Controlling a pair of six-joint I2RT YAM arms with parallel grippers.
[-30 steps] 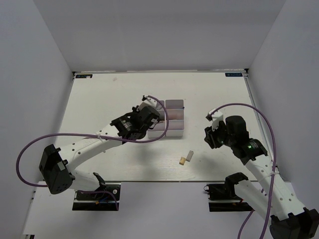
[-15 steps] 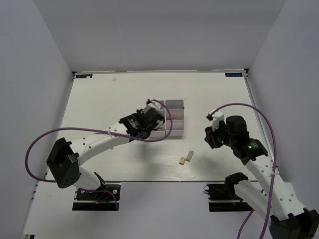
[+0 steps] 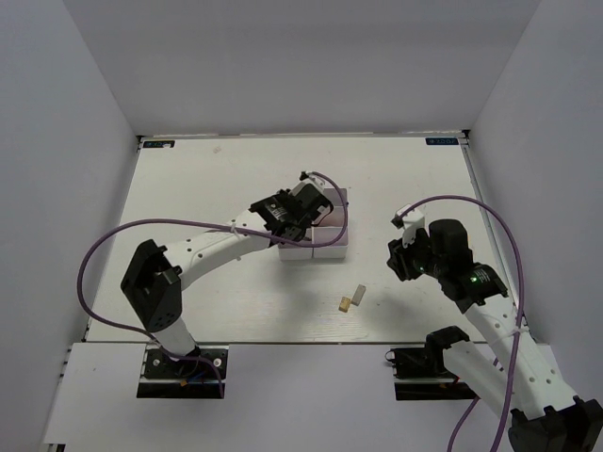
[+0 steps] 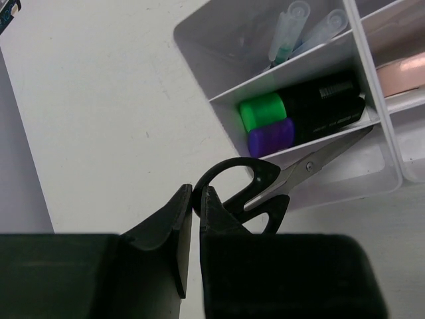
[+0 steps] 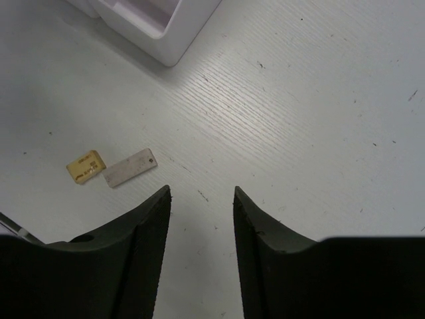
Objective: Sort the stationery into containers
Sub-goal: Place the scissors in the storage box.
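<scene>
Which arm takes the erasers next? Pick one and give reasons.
Right. The right tool is open and empty, close to the tan eraser and grey eraser. The left tool is shut on the scissors at the bins.

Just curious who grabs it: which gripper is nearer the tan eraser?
Right. The right gripper hangs open near the tan eraser; the left gripper, at the bins, grips the scissors.

The white worktop point(image 3: 207, 184) shows fine grain lines and a few small dark specks. Plain pale walls point(image 3: 311, 66) rise along its far, left and right edges. A small blue label point(image 3: 441, 141) sits at its far right corner.
</scene>
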